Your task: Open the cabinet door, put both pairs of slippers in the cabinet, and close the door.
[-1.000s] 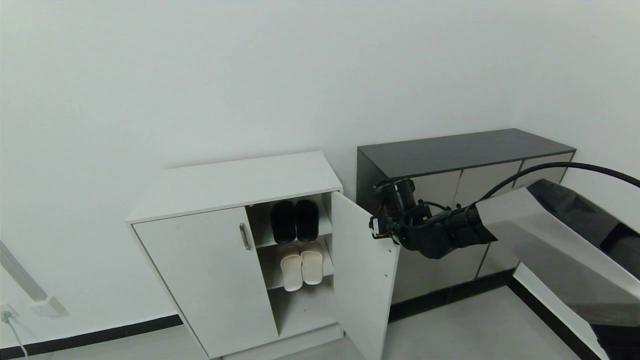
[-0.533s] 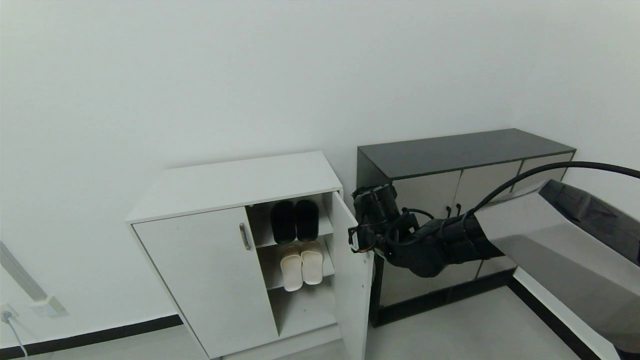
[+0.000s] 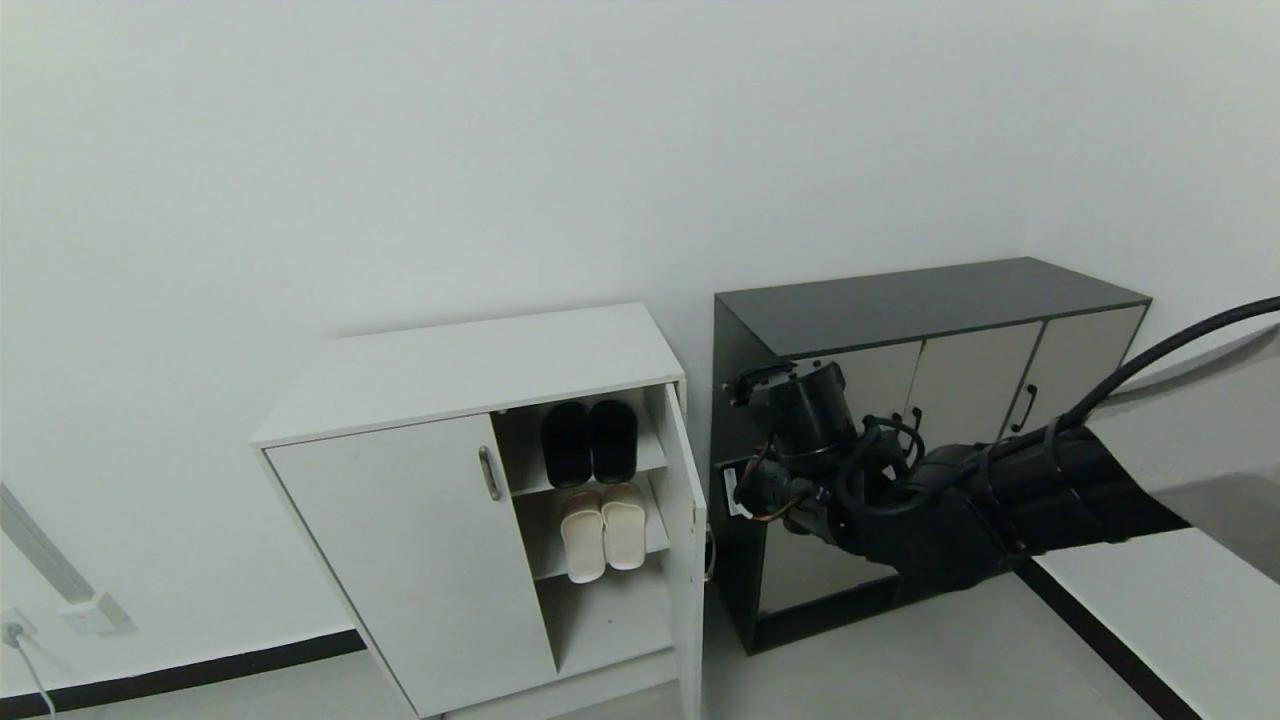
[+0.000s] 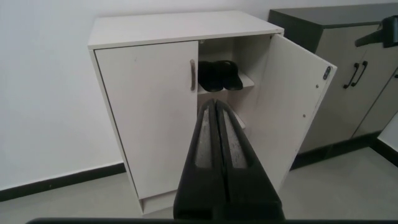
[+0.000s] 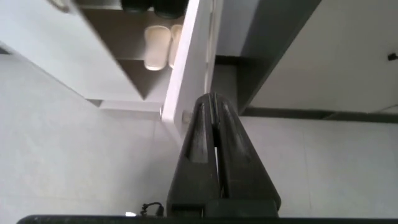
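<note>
Two pairs of slippers sit inside the cabinet [image 3: 470,365]: the black pair [image 3: 590,442] on the top shelf and the cream pair [image 3: 603,530] on the shelf below, both in the right half. The left door [image 3: 410,560] is shut, with its handle [image 3: 489,473] at the inner edge. The right door [image 3: 688,540] is swung out. From the head view it's almost edge-on, so you get next to nothing of either face. The right arm [image 3: 950,510] comes in from the right in front of the dark sideboard [image 3: 930,300], with its wrist beside the door's upper part. The fingers are tucked out of sight past the door edge there.

The right wrist view fills that in. The right gripper [image 5: 214,99] has its fingers pressed together with nothing between them, and the tip is at the door's outer side. Touching or just beside, can't tell. The same view catches the cream pair past the door, and only a sliver of the black pair.

The left wrist view looks at the cabinet front from farther back. The left gripper [image 4: 216,102] is clenched too, empty, and well apart from the cabinet. This view shows the door's inner face properly, plus the black pair on its shelf, but the gripper blocks the cream pair.
</note>
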Controlling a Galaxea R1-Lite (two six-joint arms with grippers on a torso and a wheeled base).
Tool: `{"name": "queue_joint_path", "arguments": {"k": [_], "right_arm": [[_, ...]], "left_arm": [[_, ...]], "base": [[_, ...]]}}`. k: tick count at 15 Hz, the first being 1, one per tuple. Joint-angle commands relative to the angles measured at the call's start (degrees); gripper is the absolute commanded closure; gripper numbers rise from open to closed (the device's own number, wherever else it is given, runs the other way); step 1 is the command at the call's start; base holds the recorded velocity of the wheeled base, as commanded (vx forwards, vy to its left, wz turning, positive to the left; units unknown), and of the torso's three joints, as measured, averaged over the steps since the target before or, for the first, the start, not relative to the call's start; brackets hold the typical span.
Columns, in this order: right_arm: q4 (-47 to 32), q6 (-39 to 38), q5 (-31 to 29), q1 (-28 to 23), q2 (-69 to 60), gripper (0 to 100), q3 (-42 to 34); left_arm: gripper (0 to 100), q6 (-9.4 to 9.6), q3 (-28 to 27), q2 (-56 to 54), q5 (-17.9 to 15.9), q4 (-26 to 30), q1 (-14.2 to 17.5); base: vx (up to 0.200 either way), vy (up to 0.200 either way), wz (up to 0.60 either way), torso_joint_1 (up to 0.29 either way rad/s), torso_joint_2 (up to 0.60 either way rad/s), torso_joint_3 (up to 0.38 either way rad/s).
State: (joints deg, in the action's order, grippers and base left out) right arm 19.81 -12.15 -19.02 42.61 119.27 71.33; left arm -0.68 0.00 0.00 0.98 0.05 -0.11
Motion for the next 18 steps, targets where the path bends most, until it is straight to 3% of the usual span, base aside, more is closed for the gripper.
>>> {"name": "queue_joint_path", "arguments": {"k": [1,7,13,16,18], "right_arm": [[2.5,0.6,0.2,1.7,-4.0,100,-5.6],[5.2,0.8,2.1,2.3,-4.3,100,-9.1],[6.0,4.0,1.5,1.2,-4.0,100,-9.7],[5.9,5.6,0.5,-3.2,-3.8,100,-9.8],[6.0,7.4,-2.5,-5.0,-3.7,100,-10.5]], "left_arm": [[100,-0.02,0.0,0.0,0.0,0.0,0.0],[100,0.16,0.0,0.0,-0.1,0.0,0.0],[100,0.51,0.0,0.0,-0.2,0.0,-0.1],[100,0.24,0.0,0.0,0.0,0.0,-0.1],[100,0.33,0.0,0.0,0.0,0.0,-0.1]], "base": [[0.000,0.000,0.00,0.000,0.00,0.000],[0.000,0.000,0.60,0.003,0.00,0.004],[0.000,0.000,0.00,0.000,0.00,0.000],[0.000,0.000,0.00,0.000,0.00,0.000],[0.200,0.000,0.00,0.000,0.00,0.002]]}}
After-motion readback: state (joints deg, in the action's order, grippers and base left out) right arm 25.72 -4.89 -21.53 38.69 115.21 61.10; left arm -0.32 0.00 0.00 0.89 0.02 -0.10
